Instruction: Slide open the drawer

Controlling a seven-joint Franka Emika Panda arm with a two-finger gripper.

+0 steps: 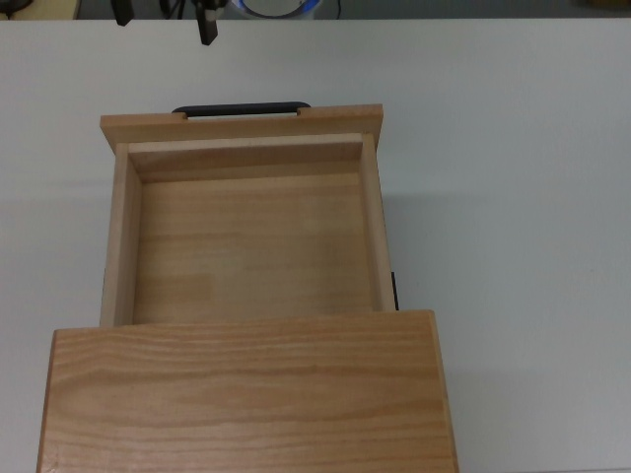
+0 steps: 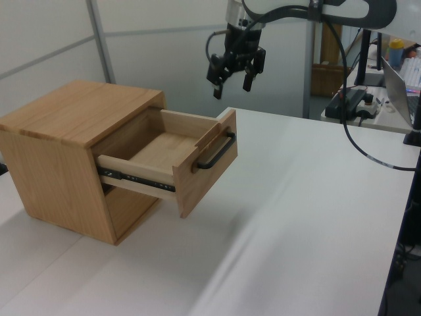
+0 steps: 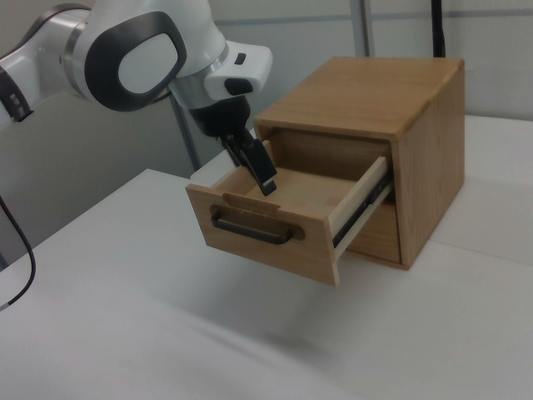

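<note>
The drawer (image 1: pixel 246 241) is a light wood tray and stands pulled far out of the wooden cabinet (image 1: pixel 246 394). Its black bar handle (image 1: pixel 242 109) sits on the front panel. In the left view the drawer (image 2: pixel 172 153) juts toward the left view's right on its slide rails, handle (image 2: pixel 214 153) free. My gripper (image 2: pixel 232 80) hangs high above and behind the front panel, open, holding nothing and touching nothing. In the top view its fingertips (image 1: pixel 207 28) show at the upper edge. In the right view one finger (image 3: pixel 261 172) overlaps the drawer (image 3: pixel 275 225).
The cabinet stands on a white table (image 1: pixel 513 197). Beyond the table's far end in the left view are a cable (image 2: pixel 368 155), a power strip (image 2: pixel 352 99) and a laptop (image 2: pixel 401 85). Panel walls stand behind the cabinet.
</note>
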